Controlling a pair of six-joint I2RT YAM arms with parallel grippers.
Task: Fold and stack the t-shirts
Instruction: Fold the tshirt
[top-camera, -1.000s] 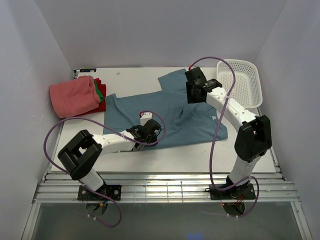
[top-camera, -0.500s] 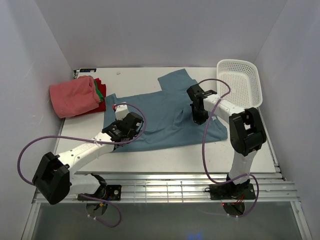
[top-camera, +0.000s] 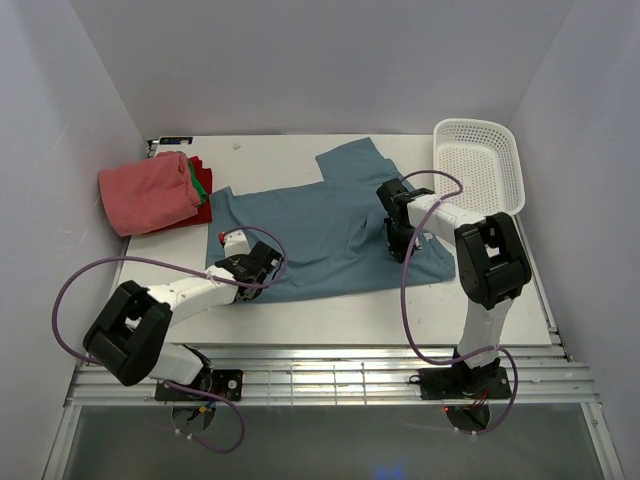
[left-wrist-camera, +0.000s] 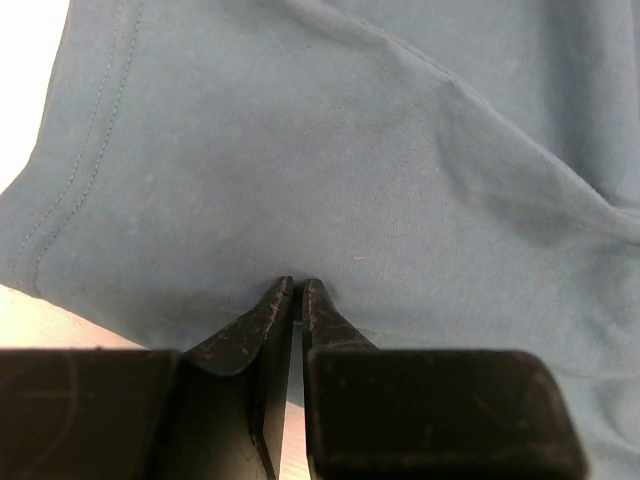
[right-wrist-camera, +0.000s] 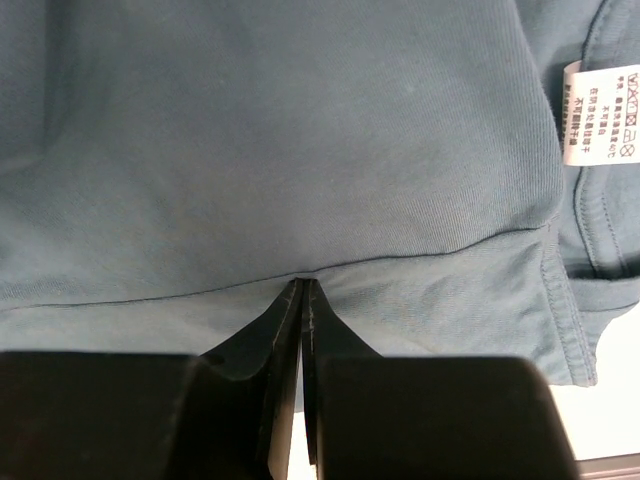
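The left gripper (left-wrist-camera: 296, 285) has its jaws drawn together to a thin slit, and the tips nip the blue shirt (left-wrist-camera: 350, 150) a little way in from its stitched hem, which runs along the left of the wrist view. A small pucker rises in the cloth at the tips, and a strip of white table (left-wrist-camera: 25, 310) shows past the hem.

The right gripper (right-wrist-camera: 301, 285) is closed just as narrowly. Its tips pinch the shirt (right-wrist-camera: 300, 130) right on a fold line where an upper layer ends over a lower one. A white care tag (right-wrist-camera: 600, 110) with printed symbols hangs at the collar to the right.

From above, the left gripper (top-camera: 258, 264) sits low on the near left part of the shirt (top-camera: 320, 225), and the right gripper (top-camera: 396, 238) sits on its right part, near the collar. The shirt lies spread across the middle of the table (top-camera: 350, 310), rumpled, one sleeve pointing to the far side.

At the far left corner a folded pink shirt (top-camera: 150, 190) lies on top of a green shirt (top-camera: 199, 178) and a red shirt (top-camera: 204, 212). A white basket (top-camera: 470, 123) stands tilted at the far right, apart from the blue shirt.
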